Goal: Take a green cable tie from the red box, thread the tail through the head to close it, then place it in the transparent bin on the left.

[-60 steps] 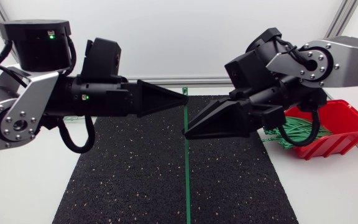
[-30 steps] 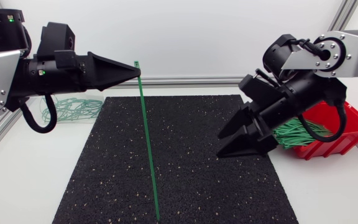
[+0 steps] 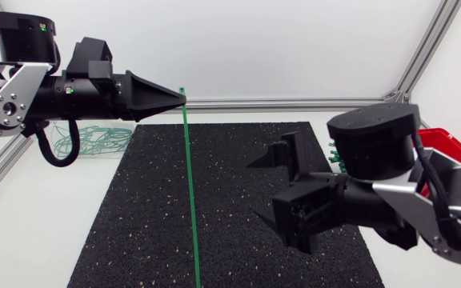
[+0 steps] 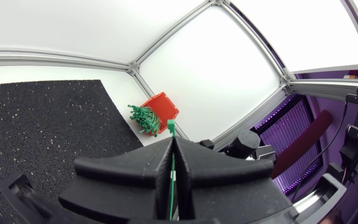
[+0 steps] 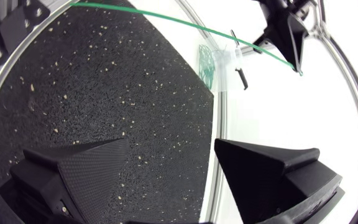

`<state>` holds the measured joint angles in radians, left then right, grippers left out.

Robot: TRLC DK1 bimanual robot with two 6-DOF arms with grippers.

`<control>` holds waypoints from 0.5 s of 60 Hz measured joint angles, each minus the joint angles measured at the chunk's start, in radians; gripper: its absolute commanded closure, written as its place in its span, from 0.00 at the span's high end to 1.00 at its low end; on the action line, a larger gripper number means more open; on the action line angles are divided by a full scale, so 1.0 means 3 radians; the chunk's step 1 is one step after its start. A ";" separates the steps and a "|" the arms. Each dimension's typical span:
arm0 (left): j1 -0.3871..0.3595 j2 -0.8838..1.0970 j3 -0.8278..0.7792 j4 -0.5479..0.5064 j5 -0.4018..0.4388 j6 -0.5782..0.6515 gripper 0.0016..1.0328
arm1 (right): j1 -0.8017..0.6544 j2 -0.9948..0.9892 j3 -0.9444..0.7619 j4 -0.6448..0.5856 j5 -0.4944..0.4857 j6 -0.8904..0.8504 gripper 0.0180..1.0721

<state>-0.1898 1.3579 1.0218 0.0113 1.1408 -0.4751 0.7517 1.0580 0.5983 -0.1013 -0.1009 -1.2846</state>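
Above mat (image 3: 134, 216) | left pincer (image 3: 181, 98) pinches green cable tie (image 3: 189, 188) | right pincer (image 3: 264, 190) spread

The white table (image 3: 30, 232) carried a black speckled mat (image 3: 214, 200) that covered its middle strip from the far side to the near edge. Bare white surface showed on both sides of the mat. Just off the mat's far left corner stood a transparent bin (image 5: 224, 57), its walls hard to make out, holding a tangle of looped green ties (image 3: 94, 140). Off the mat's far right corner sat the red box (image 4: 160, 106), with straight green cable ties (image 4: 143, 117) spilling over its rim toward the mat.
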 measured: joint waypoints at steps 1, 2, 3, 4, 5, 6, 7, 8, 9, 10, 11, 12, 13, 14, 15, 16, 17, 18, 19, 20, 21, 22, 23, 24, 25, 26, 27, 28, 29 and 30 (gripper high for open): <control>0.0000 0.0013 0.0004 -0.0001 0.0008 -0.0001 0.03 | 0.0019 0.0000 -0.0032 0.0043 0.0013 -0.0061 0.96; 0.0000 0.0019 0.0006 -0.0004 0.0015 -0.0001 0.03 | 0.0031 0.0001 -0.0057 0.0089 0.0029 -0.0130 0.96; 0.0000 0.0033 0.0010 -0.0013 0.0025 0.0000 0.03 | 0.0042 0.0009 -0.0117 0.0252 0.0062 -0.0273 0.96; 0.0000 0.0046 0.0014 -0.0019 0.0038 0.0000 0.03 | 0.0042 0.0014 -0.0165 0.0430 0.0070 -0.0395 0.96; 0.0000 0.0066 0.0023 -0.0025 0.0050 0.0000 0.03 | 0.0042 0.0024 -0.0189 0.0596 0.0078 -0.0549 0.96; 0.0008 0.0098 0.0037 -0.0046 0.0076 0.0005 0.03 | 0.0045 0.0060 -0.0207 0.0904 0.0067 -0.0785 0.96; 0.0013 0.0114 0.0053 -0.0074 0.0098 0.0013 0.03 | 0.0045 0.0081 -0.0234 0.1090 0.0038 -0.0875 0.96; 0.0023 0.0167 0.0093 -0.0085 0.0099 0.0015 0.03 | 0.0045 0.0114 -0.0309 0.1413 -0.0037 -0.1092 0.96; 0.0036 0.0184 0.0108 -0.0104 0.0100 0.0018 0.03 | 0.0045 0.0128 -0.0365 0.1521 -0.0092 -0.1232 0.96; 0.0037 0.0198 0.0117 -0.0126 0.0104 0.0025 0.03 | 0.0045 0.0146 -0.0412 0.1634 -0.0134 -0.1334 0.96; 0.0037 0.0207 0.0130 -0.0130 0.0111 0.0031 0.03 | 0.0045 0.0160 -0.0444 0.1703 -0.0173 -0.1409 0.96; 0.0037 0.0230 0.0155 -0.0139 0.0109 0.0041 0.03 | 0.0045 0.0191 -0.0509 0.1826 -0.0267 -0.1549 0.96; 0.0037 0.0258 0.0178 -0.0146 0.0111 0.0051 0.03 | 0.0045 0.0214 -0.0559 0.1895 -0.0329 -0.1647 0.96; 0.0037 0.0271 0.0192 -0.0150 0.0109 0.0052 0.03 | 0.0048 0.0230 -0.0596 0.1926 -0.0379 -0.1722 0.96; 0.0037 0.0292 0.0207 -0.0159 0.0111 0.0072 0.03 | 0.0050 0.0251 -0.0636 0.1944 -0.0493 -0.1839 0.96; 0.0037 0.0308 0.0219 -0.0169 0.0111 0.0080 0.03 | 0.0038 0.0270 -0.0683 0.1947 -0.0739 -0.1996 0.96; 0.0037 0.0315 0.0224 -0.0177 0.0109 0.0089 0.03 | -0.0023 0.0277 -0.0696 0.1916 -0.1143 -0.2148 0.96; 0.0037 0.0322 0.0226 -0.0181 0.0109 0.0089 0.03 | -0.0062 0.0296 -0.0699 0.1944 -0.1343 -0.2223 0.96; 0.0037 0.0326 0.0228 -0.0186 0.0111 0.0090 0.03 | -0.0085 0.0309 -0.0699 0.1985 -0.1427 -0.2272 0.96; 0.0037 0.0328 0.0230 -0.0189 0.0111 0.0089 0.03 | -0.0098 0.0329 -0.0699 0.2036 -0.1475 -0.2313 0.96; 0.0037 0.0331 0.0231 -0.0189 0.0111 0.0090 0.03 | -0.0114 0.0356 -0.0699 0.2092 -0.1514 -0.2360 0.96; 0.0037 0.0346 0.0239 -0.0189 0.0111 0.0093 0.03 | -0.0103 0.0441 -0.0699 0.2235 -0.1572 -0.2458 0.96; 0.0037 0.0351 0.0242 -0.0191 0.0109 0.0102 0.03 | -0.0079 0.0465 -0.0703 0.2290 -0.1573 -0.2482 0.96; 0.0037 0.0357 0.0242 -0.0191 0.0111 0.0102 0.03 | -0.0048 0.0498 -0.0716 0.2383 -0.1572 -0.2509 0.96; 0.0037 0.0371 0.0244 -0.0191 0.0109 0.0102 0.03 | 0.0043 0.0544 -0.0736 0.2467 -0.1574 -0.2541 0.96; 0.0037 0.0378 0.0244 -0.0196 0.0111 0.0102 0.03 | 0.0095 0.0551 -0.0755 0.2488 -0.1574 -0.2542 0.96; 0.0037 0.0395 0.0244 -0.0198 0.0111 0.0102 0.03 | 0.0212 0.0553 -0.0837 0.2565 -0.1595 -0.2553 0.94; 0.0037 0.0403 0.0244 -0.0197 0.0111 0.0103 0.03 | 0.0231 0.0557 -0.0855 0.2586 -0.1596 -0.2555 0.90; 0.0037 0.0413 0.0248 -0.0198 0.0111 0.0103 0.03 | 0.0256 0.0559 -0.0881 0.2599 -0.1596 -0.2555 0.85; 0.0037 0.0430 0.0251 -0.0198 0.0111 0.0104 0.03 | 0.0273 0.0568 -0.0896 0.2612 -0.1596 -0.2565 0.84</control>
<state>-0.1787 1.4868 1.0969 -0.0483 1.1740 -0.4438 0.8337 1.2285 0.3294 0.6823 -0.5797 -2.0541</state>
